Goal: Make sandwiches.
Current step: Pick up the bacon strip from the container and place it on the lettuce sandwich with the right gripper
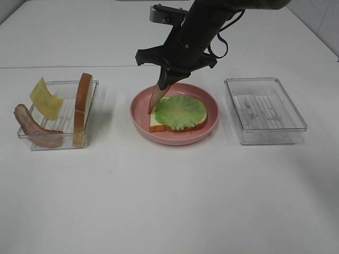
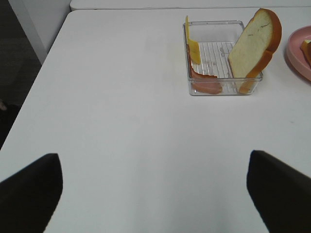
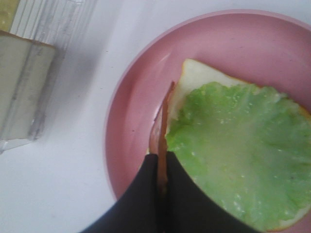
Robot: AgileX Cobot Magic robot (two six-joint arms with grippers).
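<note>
My left claw (image 2: 155,194) hung with its two dark fingers spread wide and nothing between them, above the bench (image 2: 121,136), a smooth, matte white top.

Further out, three vessels stood in a row. To my left was the left tray (image 1: 58,142), clear hard plastic, rectangular with rounded corners and a ribbed floor. It held one thin square yellow cheese slice (image 1: 45,98) leaning on edge, one wavy reddish-brown spare bacon strip (image 1: 34,129) along its outer side, and one upright bread slice (image 1: 82,106), white-faced with an orange-brown crust.

In the middle sat one round pink plate (image 1: 143,119) with a raised rim. On it lay the flat bread slice (image 1: 156,124), covered by one round, crinkled green lettuce leaf (image 1: 180,111). My right claw (image 1: 165,82) was clamped on the held bacon strip (image 1: 154,100), which hung narrow and stiff, its lower end at the bread's left edge; I could not tell whether it touched.

To my right stood the right tray (image 1: 265,108), the same clear, ribbed kind.

That made two bread slices, two bacon strips and two trays. Beyond the row a straight seam crossed the white top.
</note>
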